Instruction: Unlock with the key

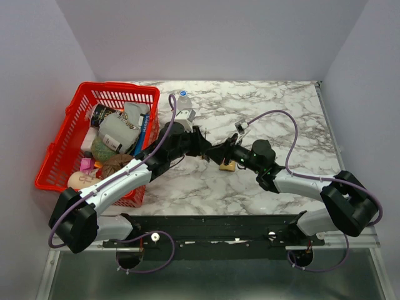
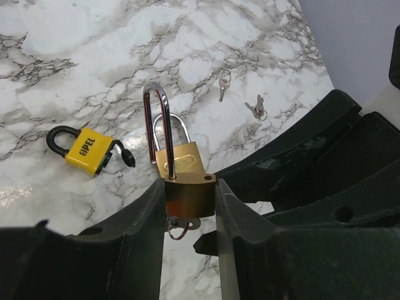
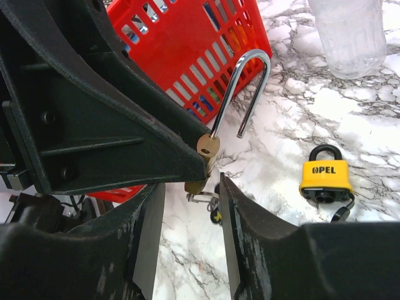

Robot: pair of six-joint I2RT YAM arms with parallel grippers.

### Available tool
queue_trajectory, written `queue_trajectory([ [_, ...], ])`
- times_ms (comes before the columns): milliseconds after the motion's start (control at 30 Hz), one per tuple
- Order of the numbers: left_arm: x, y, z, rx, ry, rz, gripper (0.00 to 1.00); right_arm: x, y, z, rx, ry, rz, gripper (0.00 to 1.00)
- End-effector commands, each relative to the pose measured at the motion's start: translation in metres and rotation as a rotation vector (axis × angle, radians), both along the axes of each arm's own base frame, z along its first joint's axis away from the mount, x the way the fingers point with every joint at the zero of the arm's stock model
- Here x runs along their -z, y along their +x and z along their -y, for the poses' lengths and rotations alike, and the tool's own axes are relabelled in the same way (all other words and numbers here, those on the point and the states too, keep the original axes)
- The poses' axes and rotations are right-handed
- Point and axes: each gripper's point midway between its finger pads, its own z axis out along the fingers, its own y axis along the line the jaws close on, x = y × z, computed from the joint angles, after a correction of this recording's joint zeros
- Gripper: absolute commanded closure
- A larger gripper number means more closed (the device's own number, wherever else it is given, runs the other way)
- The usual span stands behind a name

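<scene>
My left gripper [image 2: 190, 186] is shut on the body of a brass padlock [image 2: 190, 199], held upright above the table. Its steel shackle [image 2: 156, 106] has sprung open, with one leg out of its hole. A key on a ring [image 2: 180, 226] sticks out of the padlock's underside. In the right wrist view the same padlock [image 3: 208, 147] shows its open shackle [image 3: 245, 81], and the key [image 3: 201, 194] hangs just past the tips of my right gripper [image 3: 190, 186]. Those jaws stand apart and touch nothing. From above, the two grippers [image 1: 215, 152] meet tip to tip at mid-table.
A second brass padlock [image 2: 185, 156] lies on the marble behind the held one. A yellow padlock [image 2: 87, 150] lies to the left, and loose keys [image 2: 256, 109] further off. A red basket [image 1: 94, 94] full of items stands at the left, with a clear bottle [image 1: 184, 100] beside it.
</scene>
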Motion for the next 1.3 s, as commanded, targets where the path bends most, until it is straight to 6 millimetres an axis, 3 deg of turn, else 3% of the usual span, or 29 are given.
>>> queue_trajectory([
  [0,-0.001,0.002,0.001,-0.006,-0.02,-0.002,1.0,-0.025,0.018,-0.004,0.064,0.068,0.077,0.53],
  [233,-0.001,0.001,0.002,-0.002,-0.028,-0.008,1.0,-0.029,0.03,-0.001,0.136,0.121,0.076,0.62],
  [567,-0.003,0.001,0.002,0.003,-0.03,-0.006,1.0,-0.032,0.042,0.003,0.203,0.164,0.048,0.99],
  [733,-0.006,0.003,-0.001,-0.006,-0.03,0.0,1.0,-0.029,0.039,0.006,0.212,0.179,0.031,0.99],
  [833,-0.009,0.005,-0.003,-0.007,-0.029,0.011,0.86,-0.025,0.042,0.009,0.235,0.166,0.01,0.99],
  [867,-0.008,0.004,-0.003,-0.006,-0.026,0.012,0.72,-0.023,0.043,0.01,0.246,0.158,-0.001,0.99],
  [967,-0.012,0.007,-0.006,-0.013,-0.024,0.026,0.46,-0.018,0.046,0.017,0.285,0.155,-0.015,0.99],
  [1167,-0.02,0.013,-0.017,-0.054,-0.012,0.05,0.13,-0.015,0.045,0.02,0.299,0.158,-0.024,0.99],
  [1267,-0.028,0.016,-0.024,-0.08,-0.012,0.079,0.03,-0.013,0.045,0.022,0.309,0.156,-0.029,0.99],
])
